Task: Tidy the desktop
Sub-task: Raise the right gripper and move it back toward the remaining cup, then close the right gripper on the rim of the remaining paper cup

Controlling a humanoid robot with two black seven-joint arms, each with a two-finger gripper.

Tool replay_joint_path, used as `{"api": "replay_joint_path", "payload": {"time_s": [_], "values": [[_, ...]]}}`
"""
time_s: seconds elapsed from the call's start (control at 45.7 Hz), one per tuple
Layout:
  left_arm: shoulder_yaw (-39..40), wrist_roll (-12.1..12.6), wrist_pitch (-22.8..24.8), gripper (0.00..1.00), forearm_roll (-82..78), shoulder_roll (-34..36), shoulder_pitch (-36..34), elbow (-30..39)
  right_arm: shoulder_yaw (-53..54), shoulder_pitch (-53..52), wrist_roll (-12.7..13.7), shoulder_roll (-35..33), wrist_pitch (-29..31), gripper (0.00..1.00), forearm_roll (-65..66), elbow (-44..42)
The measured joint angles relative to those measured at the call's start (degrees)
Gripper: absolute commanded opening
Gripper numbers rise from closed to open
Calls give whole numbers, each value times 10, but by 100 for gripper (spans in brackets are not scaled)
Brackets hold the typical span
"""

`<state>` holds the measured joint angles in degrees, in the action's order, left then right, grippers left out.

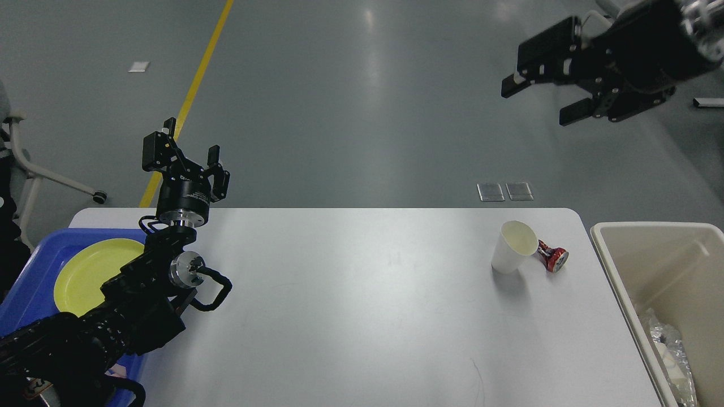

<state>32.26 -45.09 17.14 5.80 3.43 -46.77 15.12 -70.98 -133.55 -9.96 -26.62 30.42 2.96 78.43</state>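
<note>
The table (362, 305) fills the lower middle of the view, with a tray (34, 282) overlapping its near left edge and a plate (85, 271) lying in that tray, while a bin (650, 232) stands just off the table's right edge with some crumpled wrapping (670, 345) inside it. Near the table's far right corner a paper cup (512, 249) stands upright, and a small can (553, 256) lies on its side just to the cup's right, touching or nearly touching it. Beyond the table's far edge two small plates (504, 191) are set side by side in the floor (350, 102), a line (189, 96) runs away across the floor at the far left, and a chair (34, 169) stands at the left edge of the view
</note>
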Motion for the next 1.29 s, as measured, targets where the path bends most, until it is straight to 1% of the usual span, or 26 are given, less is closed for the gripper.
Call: {"api": "replay_joint_path", "payload": {"time_s": [0.088,0.153,0.241,0.372,0.394,0.416,0.525,0.613,0.722,0.853,1.05,1.225,1.291], "values": [[0,0,0,100,0,0,0,0,-5,77,3,20,-86,100,2,-17],[0,0,0,100,0,0,0,0,-7,141,7,33,-134,100,6,-46],[0,0,0,100,0,0,0,0,-9,224,9,49,-172,100,8,-104],[0,0,0,100,0,0,0,0,-10,344,10,70,-192,100,9,-218],[0,0,0,100,0,0,0,0,-10,367,10,73,-193,100,9,-242],[0,0,0,100,0,0,0,0,-9,412,10,79,-194,100,9,-290],[0,0,0,100,0,0,0,0,-4,497,10,93,-196,100,9,-376],[0,0,0,100,0,0,0,0,-2,544,9,105,-197,100,9,-416],[0,0,0,100,0,0,0,0,0,562,7,109,-196,100,10,-424],[0,0,0,100,0,0,0,0,3,564,4,114,-194,100,10,-411],[0,0,0,100,0,0,0,0,4,565,3,141,-193,100,10,-405],[0,0,0,100,0,0,0,0,-3,572,3,157,-193,97,12,-402],[0,0,0,100,0,0,0,0,-6,580,5,160,-193,93,15,-402]]}}
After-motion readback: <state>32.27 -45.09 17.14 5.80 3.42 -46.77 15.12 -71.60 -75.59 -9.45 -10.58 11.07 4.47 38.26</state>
